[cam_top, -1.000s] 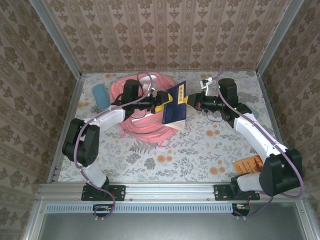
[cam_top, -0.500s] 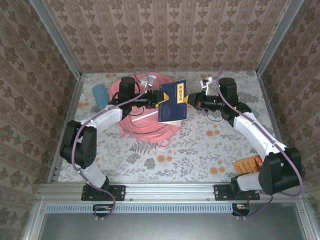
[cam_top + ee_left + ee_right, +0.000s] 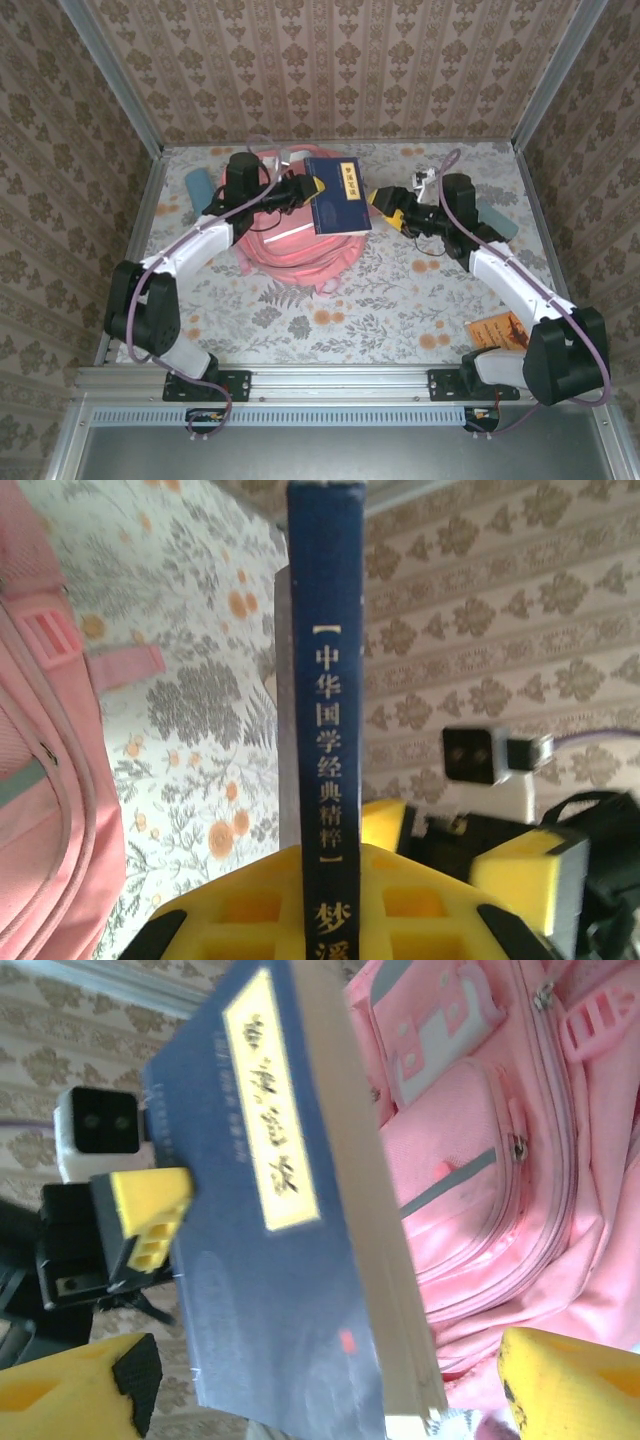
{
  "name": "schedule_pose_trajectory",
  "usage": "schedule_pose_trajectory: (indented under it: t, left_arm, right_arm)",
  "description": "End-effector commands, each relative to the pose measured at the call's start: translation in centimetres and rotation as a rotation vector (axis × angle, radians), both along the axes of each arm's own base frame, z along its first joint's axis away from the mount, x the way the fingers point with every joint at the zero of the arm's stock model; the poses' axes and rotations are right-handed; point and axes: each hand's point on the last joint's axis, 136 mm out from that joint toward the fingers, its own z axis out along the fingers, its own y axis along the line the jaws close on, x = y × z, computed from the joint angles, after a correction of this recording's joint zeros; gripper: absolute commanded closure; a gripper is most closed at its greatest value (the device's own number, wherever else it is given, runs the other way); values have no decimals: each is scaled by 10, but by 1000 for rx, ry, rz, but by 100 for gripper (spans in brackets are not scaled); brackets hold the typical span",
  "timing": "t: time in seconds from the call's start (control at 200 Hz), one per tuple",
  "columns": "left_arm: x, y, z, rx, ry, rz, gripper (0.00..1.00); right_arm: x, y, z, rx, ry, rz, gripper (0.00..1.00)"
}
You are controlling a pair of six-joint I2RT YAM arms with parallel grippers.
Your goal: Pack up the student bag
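The left gripper [image 3: 312, 187] is clenched on a blue book [image 3: 338, 195], a finger on each cover, holding it off the table. Just beyond the book, the right gripper [image 3: 388, 207] stands open. Beneath the left gripper lies the student bag [image 3: 295, 245]. The book is not yet inside, so packing seems barely begun.
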Motion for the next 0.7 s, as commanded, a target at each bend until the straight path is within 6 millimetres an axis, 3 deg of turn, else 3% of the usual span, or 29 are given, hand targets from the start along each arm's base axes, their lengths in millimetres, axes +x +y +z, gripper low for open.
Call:
schedule_pose_trajectory:
  t: [0.0,0.17,0.35,0.365,0.44,0.615,0.635,0.695]
  left_arm:
    - [17,22,35,-45,-59,197,97]
    - [28,34,48,-106,-52,324,96]
    - [31,31,62,-157,-79,353,95]
    - [31,31,64,-157,-84,352,95]
    - [33,31,68,-157,-101,351,95]
    - [32,32,68,-170,-97,359,95]
    - [24,22,69,-176,-98,333,95]
    - [24,21,69,-183,-100,335,95]
  right_arm:
    - [3,16,23,181,-15,-43,9]
    - [-2,48,42,341,-18,-12,4]
    - [2,74,63,473,-12,-27,3]
    - [5,78,53,467,14,-29,3]
    - [9,91,53,492,29,-17,3]
    - [24,101,67,623,20,-18,4]
    - [27,101,67,627,19,-23,4]
    - [33,102,66,634,24,-40,7]
